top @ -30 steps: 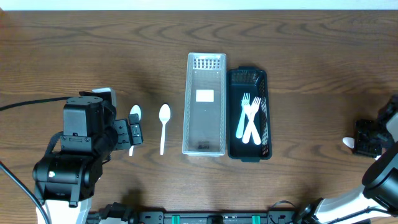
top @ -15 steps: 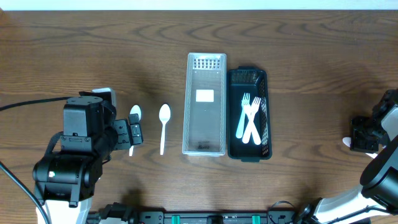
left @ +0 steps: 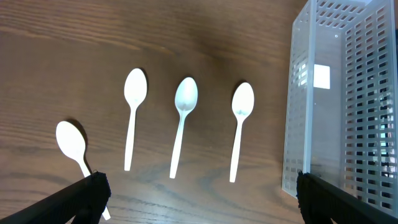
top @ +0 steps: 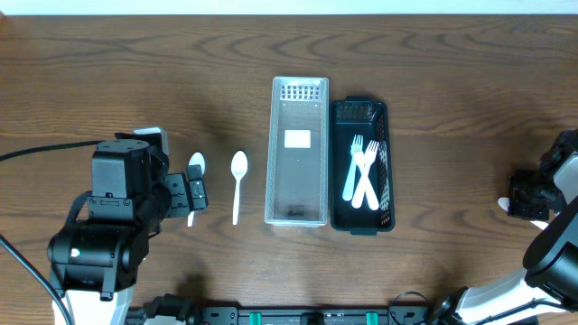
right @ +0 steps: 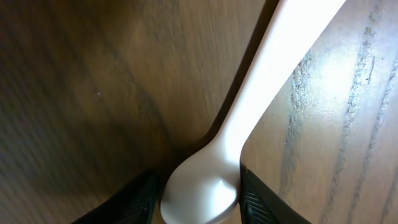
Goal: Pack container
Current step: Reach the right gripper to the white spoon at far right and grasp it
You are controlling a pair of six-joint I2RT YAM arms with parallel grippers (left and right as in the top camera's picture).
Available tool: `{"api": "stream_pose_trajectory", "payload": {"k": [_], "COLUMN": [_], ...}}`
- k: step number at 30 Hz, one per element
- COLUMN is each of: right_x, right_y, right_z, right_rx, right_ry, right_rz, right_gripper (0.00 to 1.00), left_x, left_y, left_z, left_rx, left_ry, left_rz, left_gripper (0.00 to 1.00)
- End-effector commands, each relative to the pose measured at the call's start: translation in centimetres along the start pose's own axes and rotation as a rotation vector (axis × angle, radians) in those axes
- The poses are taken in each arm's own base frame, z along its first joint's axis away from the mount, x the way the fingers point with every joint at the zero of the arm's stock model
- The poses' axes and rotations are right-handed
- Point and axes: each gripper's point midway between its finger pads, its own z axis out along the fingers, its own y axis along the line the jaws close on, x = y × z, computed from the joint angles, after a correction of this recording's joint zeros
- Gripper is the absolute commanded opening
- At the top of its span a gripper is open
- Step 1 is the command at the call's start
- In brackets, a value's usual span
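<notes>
A white plastic utensil [right: 267, 81] lies on the table at the far right [top: 504, 207]. My right gripper [right: 199, 193] [top: 522, 200] has a finger on either side of its rounded end, pressing against it. Two white forks [top: 363, 171] lie in the black container [top: 386, 162]. Beside it stands the clear perforated container [top: 299, 90] [left: 298, 124], holding no cutlery. Several white spoons [left: 186, 96] lie in a row on the wood left of it. My left gripper [left: 199, 186] [top: 192, 191] hangs wide open over the spoons, holding nothing.
The dark wood table [top: 433, 54] stretches bare behind and right of the containers. The left arm's body [top: 113, 208] covers part of the left side, with a cable [top: 36, 152] trailing off the left edge.
My right gripper's fingers have drawn in around the white utensil, and the gripper has barely moved. The left arm and spoons have not moved.
</notes>
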Motion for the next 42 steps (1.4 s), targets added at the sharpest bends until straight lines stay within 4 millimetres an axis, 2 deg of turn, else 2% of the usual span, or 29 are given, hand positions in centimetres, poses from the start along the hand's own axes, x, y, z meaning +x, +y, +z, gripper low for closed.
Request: {"api": "stream_pose_trajectory", "payload": {"k": [1,9,26,30,35,38,42], "right_x": [2.6,2.7,3.5,3.5,3.3,3.1,3.0], "right_y": [-1.4,-1.7,-2.6,-2.7,-2.0,-1.6,-1.0], "right_z": [2.0,2.0,1.8,1.8,1.9,1.8,1.2], "right_rx": [0.059,0.069,0.108,0.107,0.077,0.060,0.038], "right_ry": [0.092,0.098,0.119,0.121,0.113,0.108,0.093], "right_rz": [-0.019,-0.058,-0.127,-0.168,-0.257,-0.309,-0.359], "right_gripper": [0.43,0.33,0.23,0.17,0.12,0.01,0.01], "left_x": [-0.5,-0.5,-0.5,-0.5,-0.5,-0.5,-0.5], "left_y": [0.1,0.1,0.1,0.1,0.1,0.1,0.1], "left_z": [-0.5,-0.5,-0.5,-0.5,-0.5,-0.5,-0.5], "left_rx": [-0.006,-0.006,-0.006,-0.006,-0.006,-0.006,-0.006], "left_ry": [-0.020,-0.020,-0.020,-0.020,-0.020,-0.020,-0.020], "left_rz": [-0.007,-0.007,-0.007,-0.006,-0.007,-0.007,-0.007], "left_gripper": [0.98,0.98,0.98,0.98,0.98,0.98,0.98]}}
